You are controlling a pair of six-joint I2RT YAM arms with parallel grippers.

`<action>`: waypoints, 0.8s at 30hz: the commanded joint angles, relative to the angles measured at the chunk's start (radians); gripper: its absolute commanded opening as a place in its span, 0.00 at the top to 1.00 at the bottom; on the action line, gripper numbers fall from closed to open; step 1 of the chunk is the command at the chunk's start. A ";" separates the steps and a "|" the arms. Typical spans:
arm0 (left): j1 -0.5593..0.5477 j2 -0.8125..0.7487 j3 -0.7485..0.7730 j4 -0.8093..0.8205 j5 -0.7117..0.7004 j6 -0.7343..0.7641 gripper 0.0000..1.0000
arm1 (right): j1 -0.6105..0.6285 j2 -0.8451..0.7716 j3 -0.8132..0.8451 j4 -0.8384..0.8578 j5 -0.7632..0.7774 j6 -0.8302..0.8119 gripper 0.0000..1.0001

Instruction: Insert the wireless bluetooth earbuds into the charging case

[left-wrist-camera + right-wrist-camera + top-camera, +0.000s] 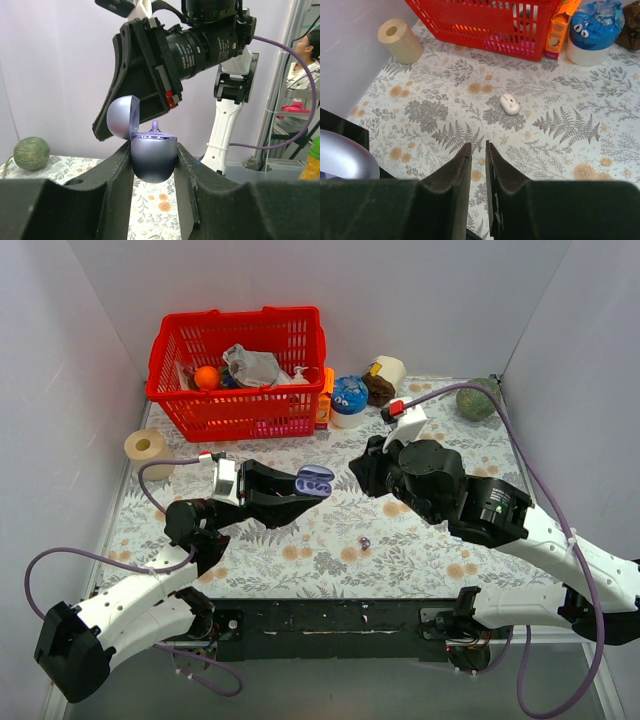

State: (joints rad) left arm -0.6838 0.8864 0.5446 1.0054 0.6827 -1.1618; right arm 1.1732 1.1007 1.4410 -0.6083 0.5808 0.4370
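Note:
My left gripper (308, 488) is shut on the charging case (316, 480), a lavender pebble held off the table with its lid open. In the left wrist view the case (154, 160) sits between the two fingers, its lid (122, 116) tipped back to the left, and one purple earbud (155, 125) pokes up from its top. A second earbud (365, 541) lies on the flowered table in front of the arms. My right gripper (354, 471) hovers just right of the case; its fingers (478, 145) stand a narrow gap apart with nothing between them.
A red basket (240, 370) of odds and ends stands at the back left, beside an orange box (325, 400) and a blue tub (350, 397). A paper roll (148, 448) stands at the left wall, a green melon (476, 400) at the back right. A small white object (510, 103) lies mid-table.

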 commanded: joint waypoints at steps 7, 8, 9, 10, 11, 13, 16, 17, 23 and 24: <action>-0.006 -0.012 -0.023 -0.013 -0.084 0.047 0.98 | 0.020 0.083 0.045 -0.002 -0.082 0.014 0.78; -0.006 -0.012 -0.026 -0.014 -0.084 0.048 0.98 | 0.022 0.090 0.051 -0.004 -0.084 0.009 0.78; -0.006 -0.015 -0.025 -0.019 -0.086 0.050 0.98 | 0.022 0.094 0.059 -0.004 -0.084 0.005 0.78; -0.006 -0.014 -0.028 -0.027 -0.084 0.051 0.98 | 0.023 0.100 0.070 -0.004 -0.084 0.000 0.78; -0.008 -0.014 -0.026 -0.028 -0.084 0.054 0.97 | 0.023 0.103 0.075 -0.001 -0.085 -0.009 0.78; -0.008 -0.012 -0.028 -0.030 -0.081 0.053 0.97 | 0.023 0.111 0.087 -0.001 -0.084 -0.017 0.78; -0.011 -0.007 -0.028 -0.031 -0.077 0.050 0.97 | 0.023 0.120 0.096 0.002 -0.087 -0.032 0.78; -0.011 -0.004 -0.028 -0.031 -0.075 0.048 0.97 | 0.023 0.122 0.102 0.004 -0.085 -0.035 0.78; -0.014 0.009 -0.028 -0.028 -0.071 0.044 0.96 | 0.029 0.126 0.111 0.015 -0.098 -0.058 0.78; -0.016 0.011 -0.028 -0.027 -0.071 0.042 0.96 | 0.031 0.128 0.114 0.018 -0.101 -0.061 0.78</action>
State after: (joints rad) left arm -0.6941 0.8955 0.5224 0.9741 0.6197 -1.1259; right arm 1.1938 1.2247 1.5051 -0.6285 0.4900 0.4053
